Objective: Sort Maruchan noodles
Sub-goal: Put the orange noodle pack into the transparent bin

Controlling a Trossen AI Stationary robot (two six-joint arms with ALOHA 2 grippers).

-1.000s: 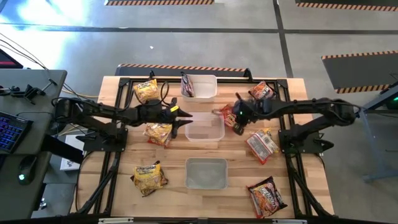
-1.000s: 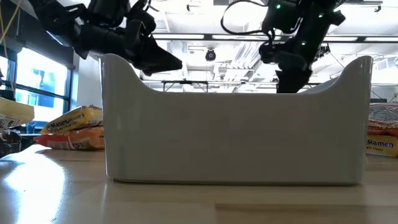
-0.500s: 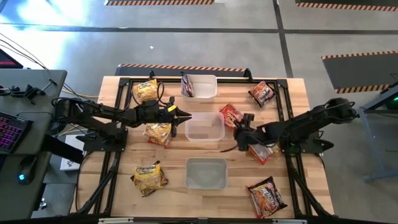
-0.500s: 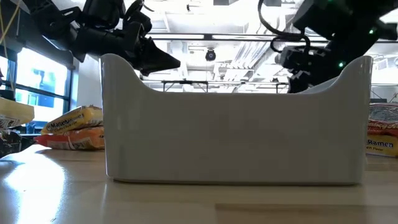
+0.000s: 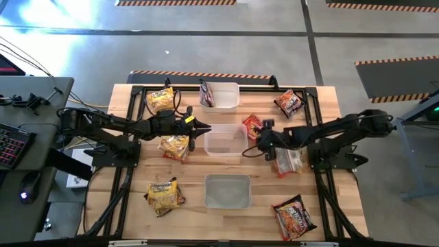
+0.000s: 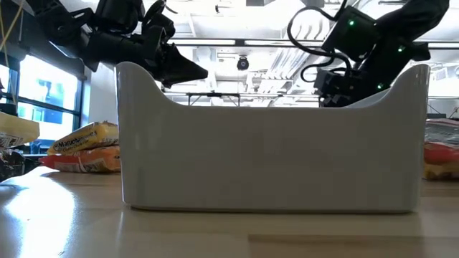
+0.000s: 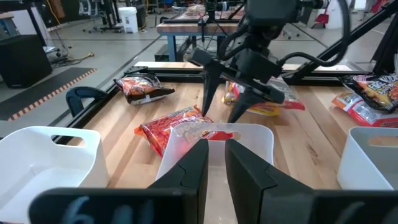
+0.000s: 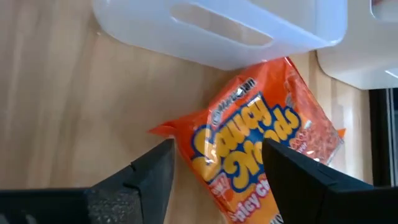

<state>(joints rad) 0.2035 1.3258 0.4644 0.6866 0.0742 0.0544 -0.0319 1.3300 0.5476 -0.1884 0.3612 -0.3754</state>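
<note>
From above, the right hand (image 5: pixel 256 138) hangs spread over a red noodle packet (image 5: pixel 252 127) just beside the middle tub (image 5: pixel 226 141), ready to take it. The left hand (image 5: pixel 204 126), pressed together and empty, waits at the tub's other rim.

The right wrist view shows the packet (image 8: pixel 261 149) touching the tub wall (image 8: pixel 217 31), with bare counter (image 8: pixel 68 106) beside it for the fingers.
</note>
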